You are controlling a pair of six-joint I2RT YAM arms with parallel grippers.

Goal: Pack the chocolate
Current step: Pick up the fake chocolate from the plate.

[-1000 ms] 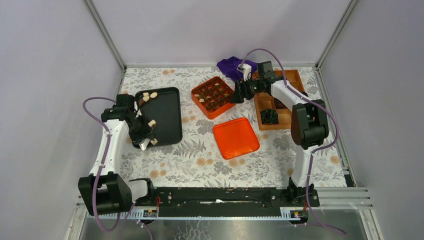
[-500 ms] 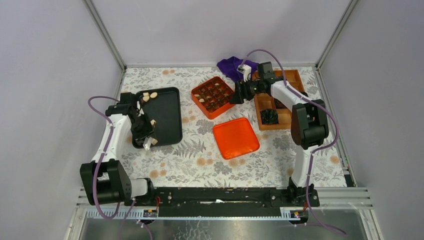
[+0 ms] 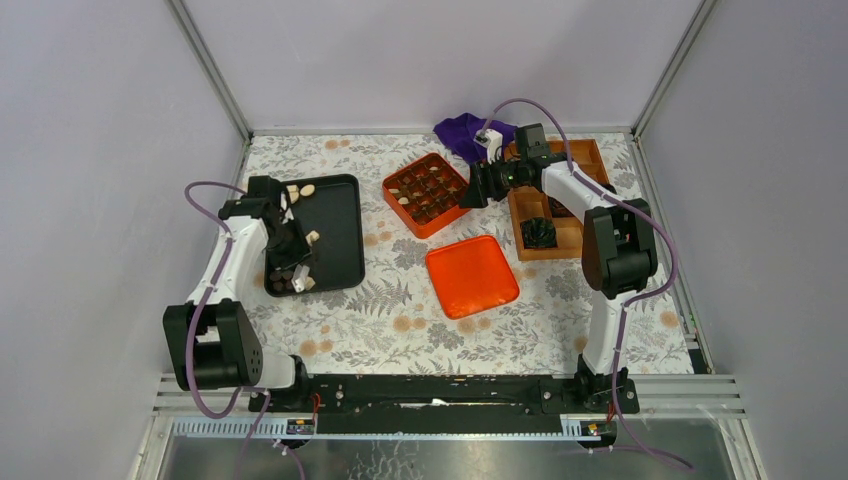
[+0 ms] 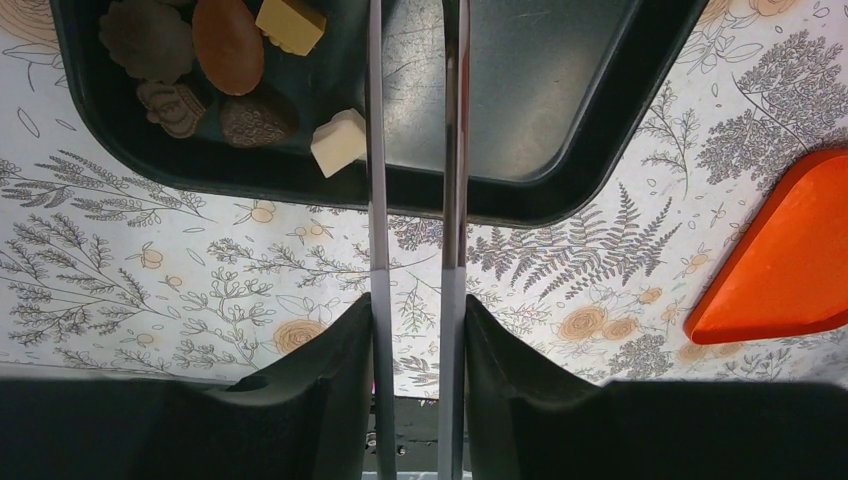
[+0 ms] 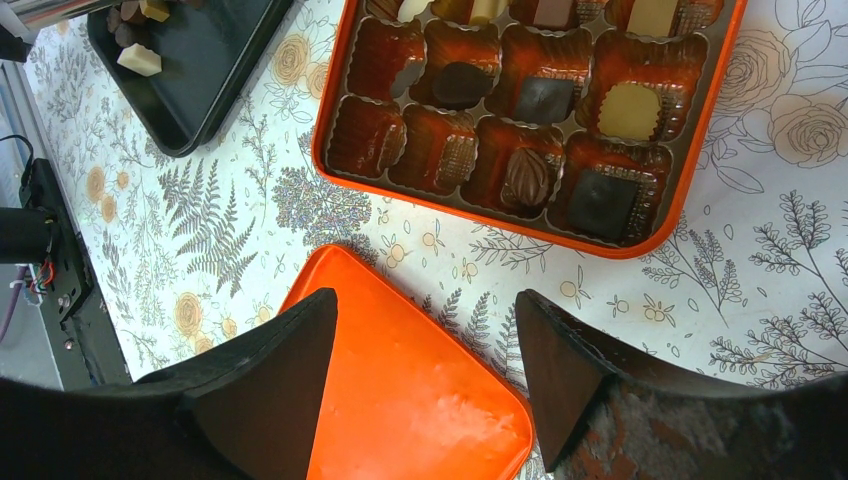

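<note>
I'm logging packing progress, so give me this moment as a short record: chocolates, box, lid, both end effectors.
loose chocolates: several on the black tray, mostly near its corners
orange box: open, partly filled
orange lid: off, lying flat beside the box
left end effector: part shut over the tray, holding a pale chocolate
right end effector: open, empty, by the orange box

Black tray [image 3: 340, 225] on counter [image 3: 400, 325] left: chocolate [image 4: 228, 45] crowded near-left corner, more at far-left corner; middle and right of tray floor were bare. Left gripper [image 4: 412, 30] hung over tray's left half, long thin jaws crossing near rim. Orange box [image 3: 428, 193] and orange lid [image 3: 471, 275] lay apart; counter strip between was free. Right gripper [image 5: 425, 295] hovered by box's right edge, jaws wide, nothing between. Wooden organizer [image 3: 590, 160] lay partly under right arm. Near counter band was free.
</note>
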